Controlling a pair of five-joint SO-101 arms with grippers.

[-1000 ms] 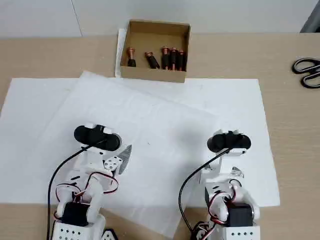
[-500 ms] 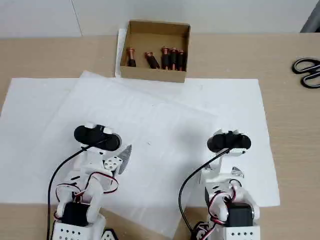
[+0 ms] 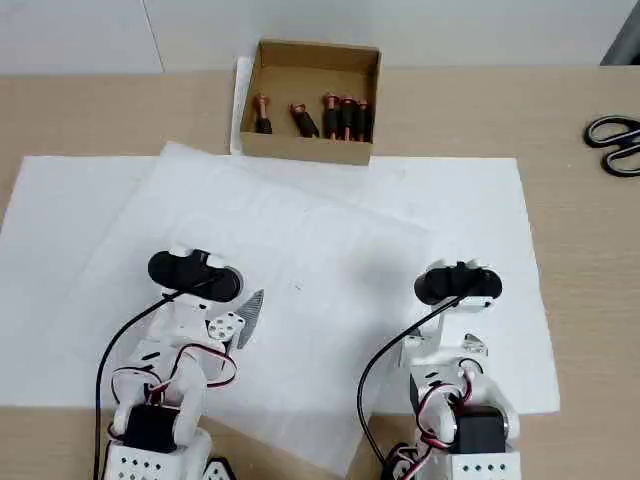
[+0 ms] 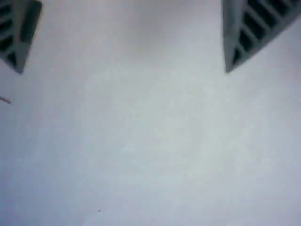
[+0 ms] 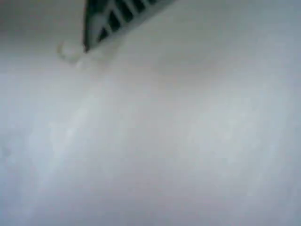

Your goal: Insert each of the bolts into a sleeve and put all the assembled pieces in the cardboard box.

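Right arm (image 3: 458, 283) is holding still in the high view, the left arm (image 3: 195, 275) is sitting over the white paper (image 3: 330, 240), and five assembled pieces (image 3: 345, 117) are lying inside the cardboard box (image 3: 305, 75) beyond the paper. Left wrist view: the left gripper (image 4: 123, 70) is hanging spread wide above paper. Right wrist view: the right gripper (image 5: 113, 19) is hovering close over paper; spread or pressed together, cannot tell.
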